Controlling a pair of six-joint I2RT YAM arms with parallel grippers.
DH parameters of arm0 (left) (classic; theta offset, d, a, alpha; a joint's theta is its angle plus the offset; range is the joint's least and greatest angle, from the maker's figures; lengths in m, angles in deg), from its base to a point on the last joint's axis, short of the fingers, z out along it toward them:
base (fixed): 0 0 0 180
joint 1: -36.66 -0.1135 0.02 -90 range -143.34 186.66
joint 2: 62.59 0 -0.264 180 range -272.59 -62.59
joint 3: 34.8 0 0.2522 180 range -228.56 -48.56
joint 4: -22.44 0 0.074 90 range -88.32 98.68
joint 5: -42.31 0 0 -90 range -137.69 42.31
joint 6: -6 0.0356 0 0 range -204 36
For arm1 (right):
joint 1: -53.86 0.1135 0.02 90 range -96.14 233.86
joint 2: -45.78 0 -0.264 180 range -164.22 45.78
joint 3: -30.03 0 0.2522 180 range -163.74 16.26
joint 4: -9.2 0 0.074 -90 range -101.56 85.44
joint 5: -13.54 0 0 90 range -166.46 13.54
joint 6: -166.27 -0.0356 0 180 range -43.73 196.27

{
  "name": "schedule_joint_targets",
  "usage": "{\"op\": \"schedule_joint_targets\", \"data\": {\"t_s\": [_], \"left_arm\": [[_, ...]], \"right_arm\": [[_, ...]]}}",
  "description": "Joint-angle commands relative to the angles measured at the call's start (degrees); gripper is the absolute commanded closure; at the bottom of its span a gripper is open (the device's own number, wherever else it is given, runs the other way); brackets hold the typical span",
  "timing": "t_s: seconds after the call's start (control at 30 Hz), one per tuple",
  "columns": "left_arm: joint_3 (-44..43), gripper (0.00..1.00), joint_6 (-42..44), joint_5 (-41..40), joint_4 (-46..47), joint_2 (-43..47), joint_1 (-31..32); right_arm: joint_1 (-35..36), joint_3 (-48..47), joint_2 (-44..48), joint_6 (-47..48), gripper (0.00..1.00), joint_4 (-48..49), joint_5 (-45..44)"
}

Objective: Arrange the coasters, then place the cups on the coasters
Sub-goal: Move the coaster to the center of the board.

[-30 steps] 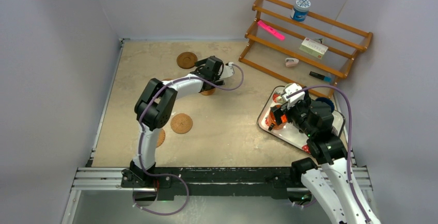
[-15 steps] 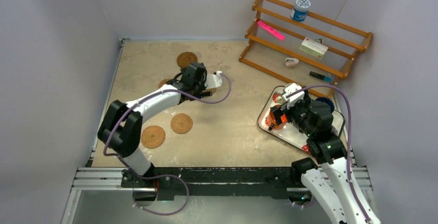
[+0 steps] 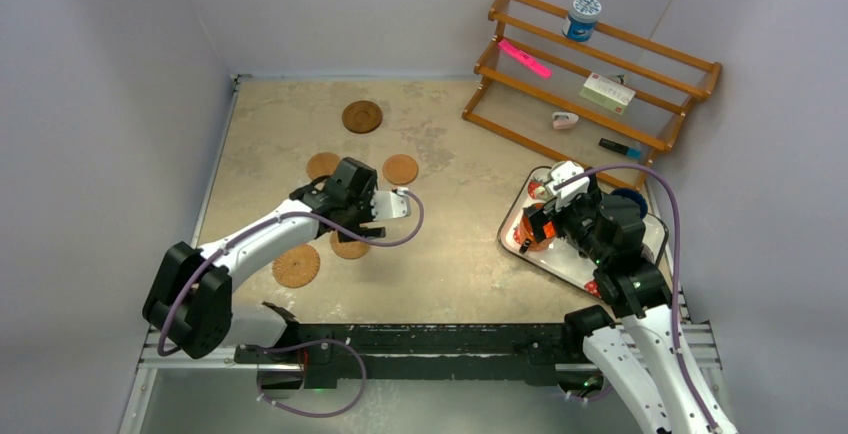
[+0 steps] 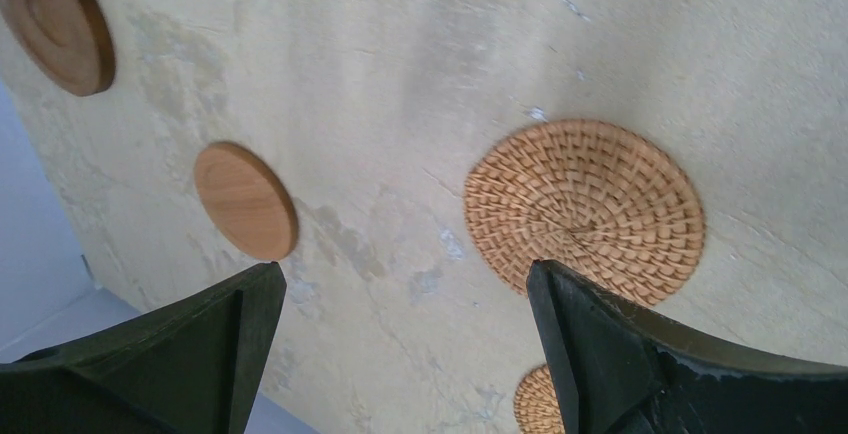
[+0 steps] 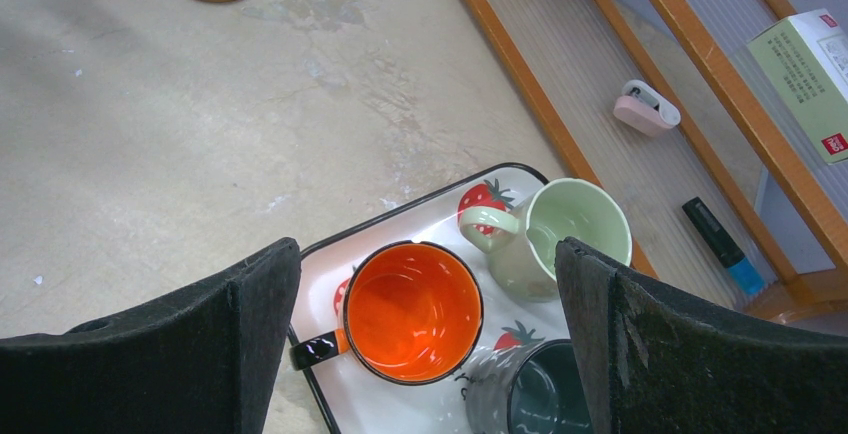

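Observation:
Five coasters lie on the table: a dark rimmed wooden one (image 3: 362,116) at the back, two flat ones (image 3: 323,165) (image 3: 400,169), and two woven ones (image 3: 297,266), the second (image 4: 585,209) partly under my left arm. My left gripper (image 4: 405,272) hovers open and empty above bare table, its right finger over that woven coaster's edge. My right gripper (image 5: 428,249) hangs open above the tray (image 5: 400,219), straddling the orange cup (image 5: 413,311). The pale green cup (image 5: 570,229) and a dark teal cup (image 5: 540,394) stand beside it. Other cups are hidden by the arm.
A wooden rack (image 3: 590,64) stands at the back right with a blue-and-white tub (image 3: 581,17), a pink marker, a box and small items on it. Grey walls close in the left, back and right sides.
My left arm has pulled back from the far flat coaster toward the near left and now hangs over the woven coaster. That flat coaster lies uncovered. The right arm has not moved.

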State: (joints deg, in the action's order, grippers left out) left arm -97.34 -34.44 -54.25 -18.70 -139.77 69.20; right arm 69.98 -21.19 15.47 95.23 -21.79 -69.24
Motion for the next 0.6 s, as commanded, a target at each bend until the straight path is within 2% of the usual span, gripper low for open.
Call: {"op": "schedule_joint_targets", "data": {"t_s": [0.0,0.3,0.57], "left_arm": [[2.6,0.0,1.7,2.0,-2.3,0.5,0.1],[6.0,0.0,1.6,0.1,2.9,-4.5,2.1],[4.4,0.0,0.7,1.5,5.3,-10.0,7.1]], "right_arm": [[0.2,-0.3,0.4,0.1,0.01,1.2,1.1],[0.3,-0.2,0.7,0.2,0.01,1.2,1.0],[0.2,-0.2,0.5,0.2,0.01,1.2,0.8]]}}
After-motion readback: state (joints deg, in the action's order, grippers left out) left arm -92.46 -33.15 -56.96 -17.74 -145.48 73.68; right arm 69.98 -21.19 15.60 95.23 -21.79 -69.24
